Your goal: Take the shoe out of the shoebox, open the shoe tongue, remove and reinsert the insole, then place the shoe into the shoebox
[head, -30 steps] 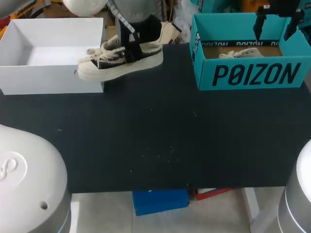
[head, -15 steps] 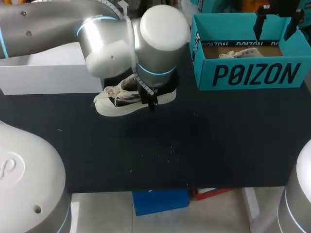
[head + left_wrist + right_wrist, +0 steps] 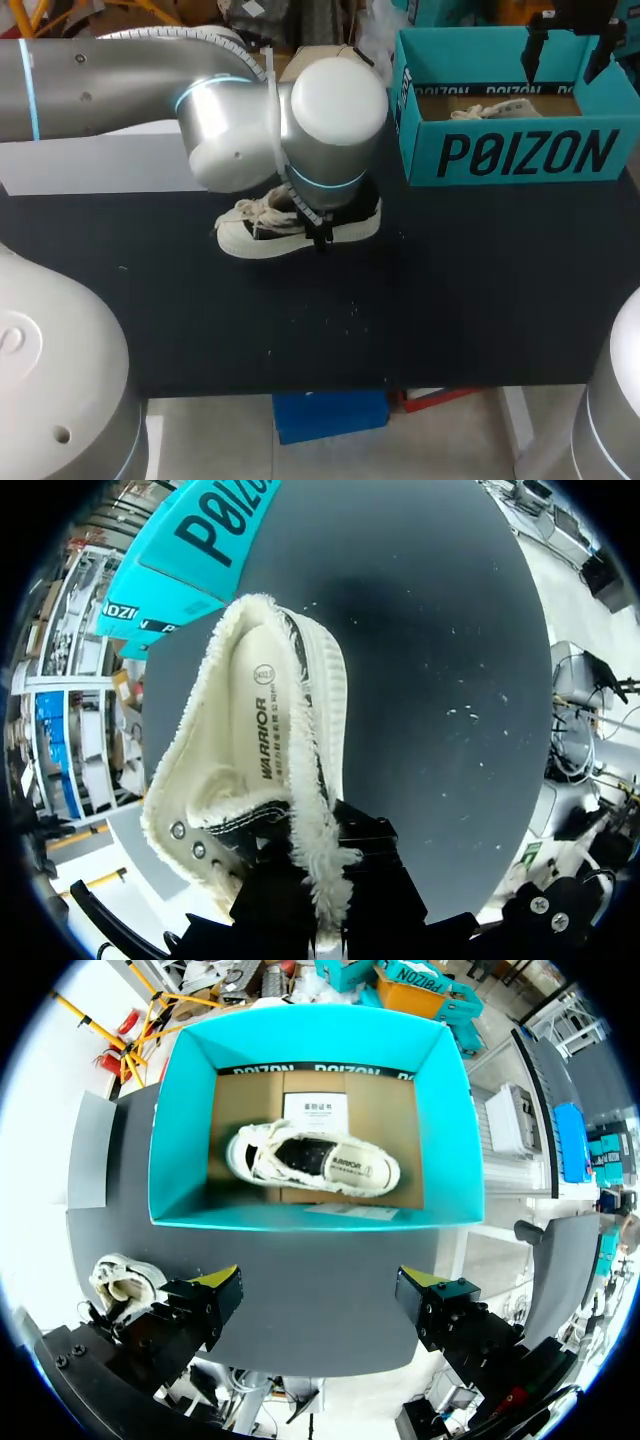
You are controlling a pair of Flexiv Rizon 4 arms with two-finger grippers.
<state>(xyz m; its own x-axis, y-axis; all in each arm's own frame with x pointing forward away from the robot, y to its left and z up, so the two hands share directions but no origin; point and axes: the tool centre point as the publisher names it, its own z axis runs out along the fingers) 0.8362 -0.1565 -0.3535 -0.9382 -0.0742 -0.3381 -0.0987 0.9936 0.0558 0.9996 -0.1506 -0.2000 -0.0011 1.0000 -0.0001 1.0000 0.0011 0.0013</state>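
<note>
Shoe (image 3: 262, 232) was clamped at its collar by left gripper (image 3: 320, 885) at mid table (image 3: 450, 300), probably for setting down; right gripper (image 3: 320, 1285) was parked wide open, empty, above teal shoebox (image 3: 300, 1216).

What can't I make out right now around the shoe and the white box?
- Left gripper: its wrist hides it in the head view.
- Shoe tongue: under that wrist there; behind the fleecy collar in the left wrist view.
- White shoebox inside: head view, covered by the left arm.
</note>
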